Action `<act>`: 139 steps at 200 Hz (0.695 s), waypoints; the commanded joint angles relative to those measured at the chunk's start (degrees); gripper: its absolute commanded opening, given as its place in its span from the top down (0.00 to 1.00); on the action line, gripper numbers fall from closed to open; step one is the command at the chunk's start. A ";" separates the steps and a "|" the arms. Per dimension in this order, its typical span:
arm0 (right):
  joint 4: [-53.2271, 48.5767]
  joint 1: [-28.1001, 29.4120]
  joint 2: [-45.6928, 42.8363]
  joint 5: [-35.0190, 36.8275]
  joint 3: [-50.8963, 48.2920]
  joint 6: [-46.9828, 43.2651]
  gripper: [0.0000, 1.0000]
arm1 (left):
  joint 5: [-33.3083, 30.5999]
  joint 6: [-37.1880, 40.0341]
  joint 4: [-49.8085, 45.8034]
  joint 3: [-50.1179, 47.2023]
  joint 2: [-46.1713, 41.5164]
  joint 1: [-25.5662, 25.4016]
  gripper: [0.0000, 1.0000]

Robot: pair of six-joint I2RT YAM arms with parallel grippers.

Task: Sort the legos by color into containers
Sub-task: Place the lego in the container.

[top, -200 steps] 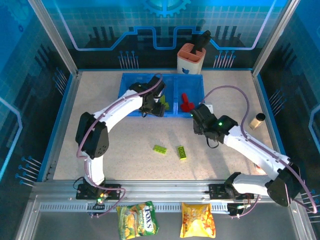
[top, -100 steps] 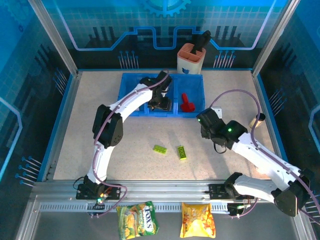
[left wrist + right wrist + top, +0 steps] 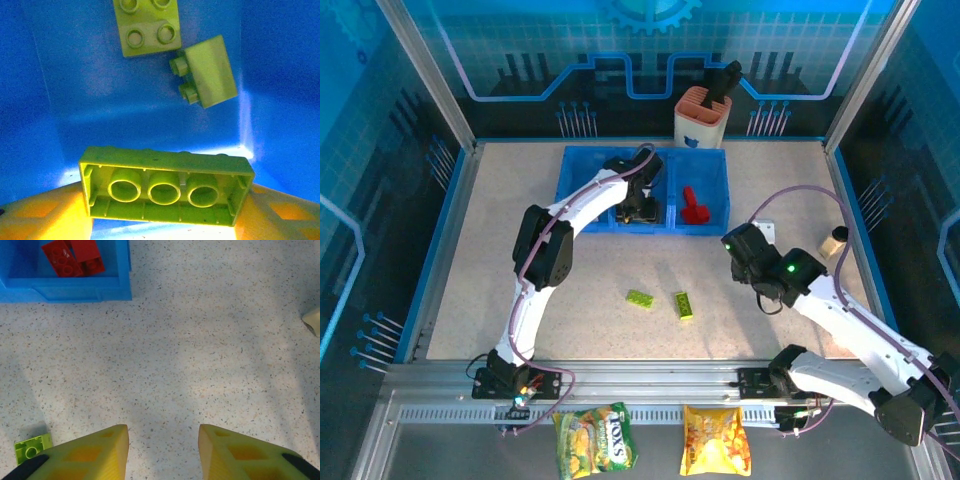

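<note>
A speckled counter (image 3: pixel 520 290) sits inside a blue-walled cell. Nearest, at 6 o'clock past the front rail, lie two snack bags (image 3: pixel 595 440), which are no part of the job.

Just short of the counter's middle, two legos wait unsorted. A lime brick (image 3: pixel 640 297) has its long axis running from 10 to 4 o'clock. Just beside it, a second lime brick (image 3: pixel 683 305) lies nearly 12 to 6. At 3 o'clock the right gripper (image 3: pixel 160 440) hangs over bare counter, its fingers apart with nothing between them.

Farther back, at 12 o'clock, stand the containers (image 3: pixel 582 172). The right bin holds red bricks (image 3: pixel 695 206). The middle bin holds two lime pieces (image 3: pixel 150 25), one studs up and the other tipped on its side.

The left gripper (image 3: pixel 643 210) is down in that middle bin, clamped endwise on a long lime brick (image 3: pixel 167 185). In the wrist view its long axis runs from 9 to 3 o'clock, a touch tilted. Its hollow underside faces the camera, so the studs point at the bin floor.

By my reckoning the sort is well past half. Red looks done, this brick needs only letting go, and the two loose ones remain. Whether the left bin holds anything I cannot tell.
</note>
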 commanded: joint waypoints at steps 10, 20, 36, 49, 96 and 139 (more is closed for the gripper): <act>-1.46 -0.83 -0.86 1.14 -0.94 1.08 0.57 | 1.90 -1.03 0.14 0.05 0.23 0.36 0.29; -1.44 -0.85 -0.81 0.96 -0.93 1.08 0.57 | 1.97 -1.04 0.33 -0.20 -0.11 0.34 0.28; -1.36 -0.83 -0.82 0.79 -0.94 1.08 0.57 | 2.07 -0.99 0.52 -0.45 -0.72 0.42 0.28; -1.30 -0.83 -0.78 0.62 -0.94 1.07 0.57 | 2.32 -0.88 0.42 -0.45 -1.00 0.34 0.28; -0.66 -0.85 -0.04 -0.38 -0.87 0.91 0.57 | 2.94 -0.68 0.51 -1.44 -3.48 0.31 0.28; 1.31 -0.74 2.21 -3.65 -0.60 0.81 0.58 | 3.33 -0.53 1.79 -5.59 -7.92 0.29 0.28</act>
